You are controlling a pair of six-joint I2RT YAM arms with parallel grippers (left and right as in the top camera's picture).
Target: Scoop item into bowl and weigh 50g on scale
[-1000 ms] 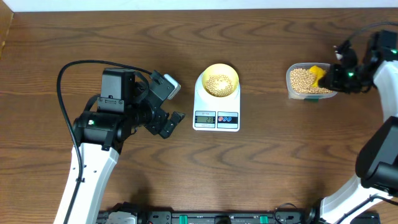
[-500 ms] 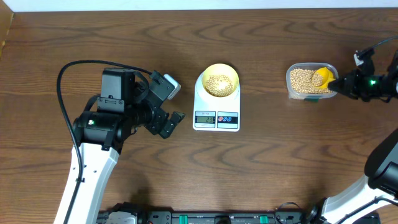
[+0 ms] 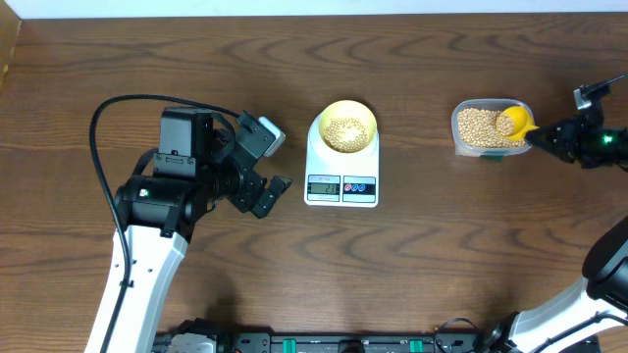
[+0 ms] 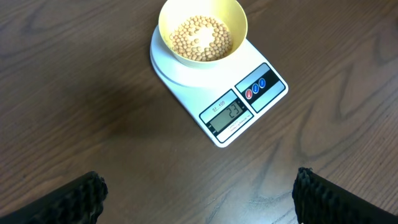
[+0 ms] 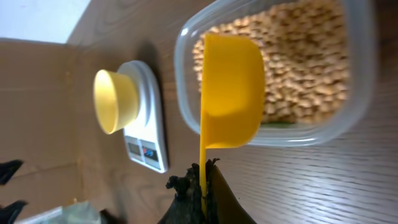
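Note:
The pale-yellow bowl stands on the white scale, partly filled with tan beans. The display shows 23. My left gripper hovers open to the left of the scale, nothing between its fingers. My right gripper is shut on the thin handle of a yellow scoop. The scoop's cup hangs over the right side of a clear tub of beans. Beans lie in the scoop.
A black cable loops off the left arm over the wood table. The table's far edge runs along the top of the overhead view, and the tub sits near its right end.
The right arm has drawn back to the right. The scoop has slid from the tub's middle to its right side. The left arm and the bowl have not moved.

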